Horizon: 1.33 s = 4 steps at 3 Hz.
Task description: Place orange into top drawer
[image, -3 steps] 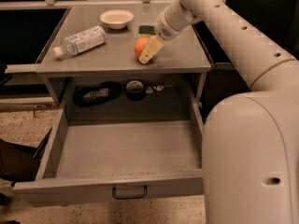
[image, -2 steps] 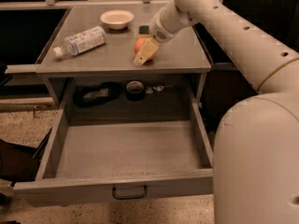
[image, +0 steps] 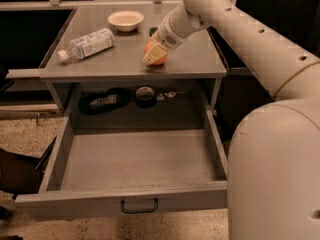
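Observation:
The orange [image: 159, 55] sits on the grey tabletop [image: 190, 59], right of centre near the front edge. My gripper [image: 152, 54] reaches down from the upper right and is against the orange's front-left side, partly covering it. The top drawer [image: 125, 202] is pulled fully open below the tabletop. It is grey and shallow with a dark bar handle [image: 139, 205] on its front, and a black pouch and a dark tape roll lie at the back of its floor.
A white bowl [image: 126, 20] stands at the back of the tabletop and a plastic water bottle [image: 87, 43] lies at the left. A black pouch [image: 102, 102] and a dark tape roll [image: 145, 96] sit inside the drawer, at its back. My arm's body fills the right side.
My gripper has moved slightly left and down, closer over the orange. The orange, bowl, bottle and drawer have stayed in place.

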Each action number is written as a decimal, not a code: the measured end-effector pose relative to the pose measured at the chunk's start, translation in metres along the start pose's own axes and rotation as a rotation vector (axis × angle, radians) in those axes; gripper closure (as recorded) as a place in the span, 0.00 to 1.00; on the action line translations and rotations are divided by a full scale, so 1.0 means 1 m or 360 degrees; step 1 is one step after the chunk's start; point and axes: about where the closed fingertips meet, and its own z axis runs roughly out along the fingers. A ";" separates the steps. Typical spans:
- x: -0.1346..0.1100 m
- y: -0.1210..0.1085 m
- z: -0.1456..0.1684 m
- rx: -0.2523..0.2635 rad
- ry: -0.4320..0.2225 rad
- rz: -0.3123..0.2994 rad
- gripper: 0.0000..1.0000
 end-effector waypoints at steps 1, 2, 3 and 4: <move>0.000 0.000 0.000 0.0000 0.0000 0.0000 0.65; 0.004 0.012 -0.014 0.0024 -0.0020 -0.0006 0.88; -0.009 0.030 -0.084 0.0205 -0.0146 0.0014 1.00; -0.016 0.077 -0.133 0.0278 -0.0269 0.0032 1.00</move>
